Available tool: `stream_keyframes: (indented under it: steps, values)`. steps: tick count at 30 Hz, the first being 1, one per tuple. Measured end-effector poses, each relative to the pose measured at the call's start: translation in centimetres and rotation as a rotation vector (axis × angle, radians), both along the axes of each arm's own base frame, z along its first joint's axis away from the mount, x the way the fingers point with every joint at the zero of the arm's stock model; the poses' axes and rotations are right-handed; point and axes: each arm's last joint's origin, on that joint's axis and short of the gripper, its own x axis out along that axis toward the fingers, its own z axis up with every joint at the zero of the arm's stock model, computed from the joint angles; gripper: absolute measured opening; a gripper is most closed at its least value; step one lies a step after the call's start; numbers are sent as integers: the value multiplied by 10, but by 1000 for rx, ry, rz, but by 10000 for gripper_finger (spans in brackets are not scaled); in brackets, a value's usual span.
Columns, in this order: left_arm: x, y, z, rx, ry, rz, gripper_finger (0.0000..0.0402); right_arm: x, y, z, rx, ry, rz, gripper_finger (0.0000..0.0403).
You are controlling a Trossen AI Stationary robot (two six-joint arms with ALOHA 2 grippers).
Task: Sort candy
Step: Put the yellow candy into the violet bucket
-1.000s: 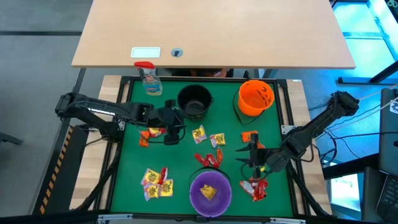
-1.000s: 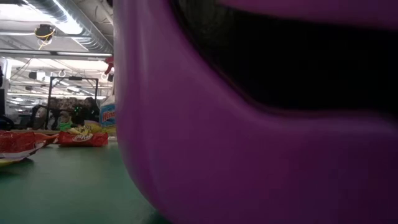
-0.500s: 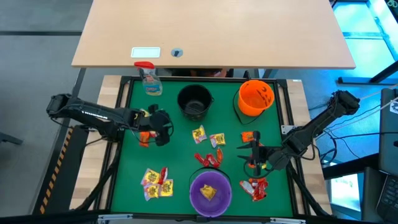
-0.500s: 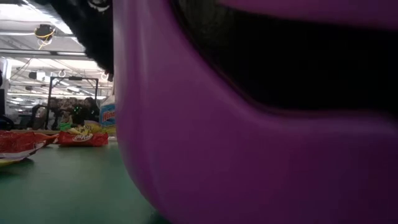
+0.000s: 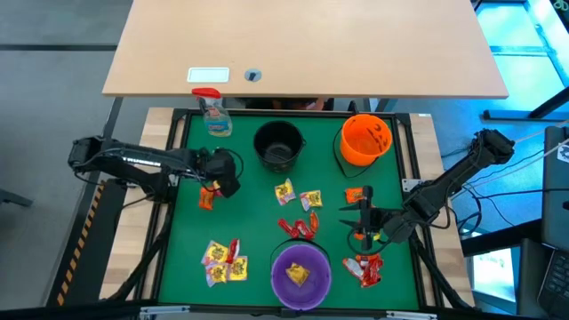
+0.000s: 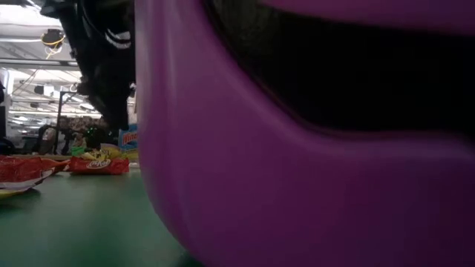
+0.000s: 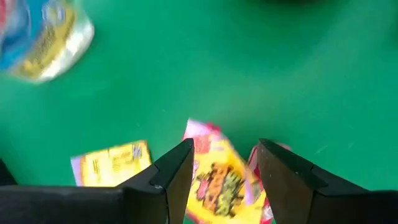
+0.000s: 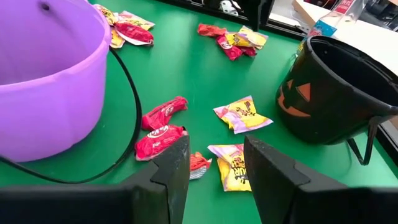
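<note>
The candy (image 5: 297, 199) is scattered over the green mat (image 5: 258, 253): a small pile near the left edge, a yellow pair in the middle, red packets (image 5: 299, 228) just before the purple bucket (image 5: 300, 274), another cluster at the front left and one at the front right; one yellow packet is already seen inside the purple bucket. The left gripper (image 5: 216, 180) is held over the left pile, its fingers spread and empty, with a yellow packet (image 7: 219, 180) framed between them in the left wrist view. The right gripper (image 5: 364, 216) is held near the orange bucket (image 5: 365, 140), fingers likewise spread and empty.

Because the packets in the left pile overlap, two could be pinched at once, and a mixed pair could be dropped into one bucket. The crinkly wrappers may also slip from a shallow grip.

Compared with a second ago, the left gripper has been drawn back from beside the black bucket (image 5: 278, 146) to the left pile, while the right arm has barely moved.
</note>
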Motion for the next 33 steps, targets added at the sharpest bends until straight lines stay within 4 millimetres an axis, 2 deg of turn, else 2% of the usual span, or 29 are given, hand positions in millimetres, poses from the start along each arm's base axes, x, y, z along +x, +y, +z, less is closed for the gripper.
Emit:
stream_keyframes:
  steps: [5,14,26,29,33]
  values:
    - [-5,4,-13,-63,-6,53,167,0,0,0,0,0,0,146]
    - [-4,4,-25,-114,-69,69,167,0,0,0,0,1,1,146]
    - [2,5,-50,-102,62,99,164,0,0,0,2,0,1,146]
    - [3,6,-53,-96,80,99,138,0,0,0,1,0,1,146]
    - [3,6,-52,-93,86,81,65,0,0,0,2,0,1,146]
